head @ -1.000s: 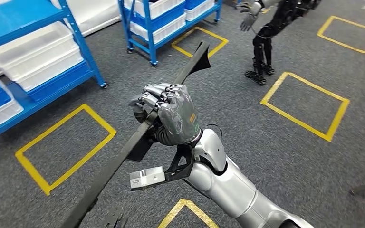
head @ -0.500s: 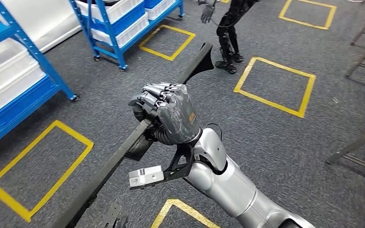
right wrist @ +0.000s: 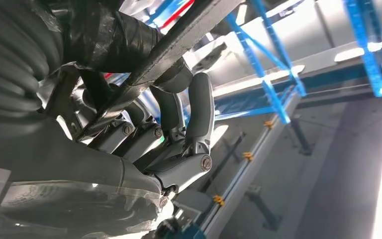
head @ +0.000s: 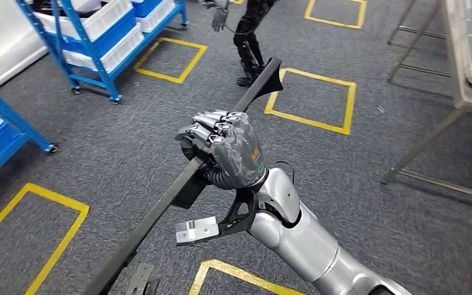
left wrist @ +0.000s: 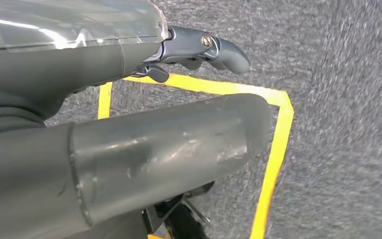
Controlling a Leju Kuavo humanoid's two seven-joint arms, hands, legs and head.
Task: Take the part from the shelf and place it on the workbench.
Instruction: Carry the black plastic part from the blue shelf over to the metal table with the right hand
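- The right hand [head: 224, 153] is wrapped tight around a long black bar [head: 178, 184], the part to be carried, gripping it near mid-length; in the right wrist view the fingers [right wrist: 199, 114] curl fully round it.
- The bar runs slantwise, its flared far end [head: 269, 77] pointing away and up, its near end low by the robot's body.
- The left hand [left wrist: 129, 149] hangs over the floor; it is open.
- To do this well, I judge the grip should stay firm and the bar level, with both long ends swung wide of legs and frames.
- The metal workbench [head: 467, 61] stands ahead on the right, well apart from the bar.
- Grey carpet [head: 375, 153] with yellow taped squares [head: 310, 98] lies below; blue shelves [head: 92, 37] with white bins stand at the left, and another dark robot [head: 249, 37] stands beyond.
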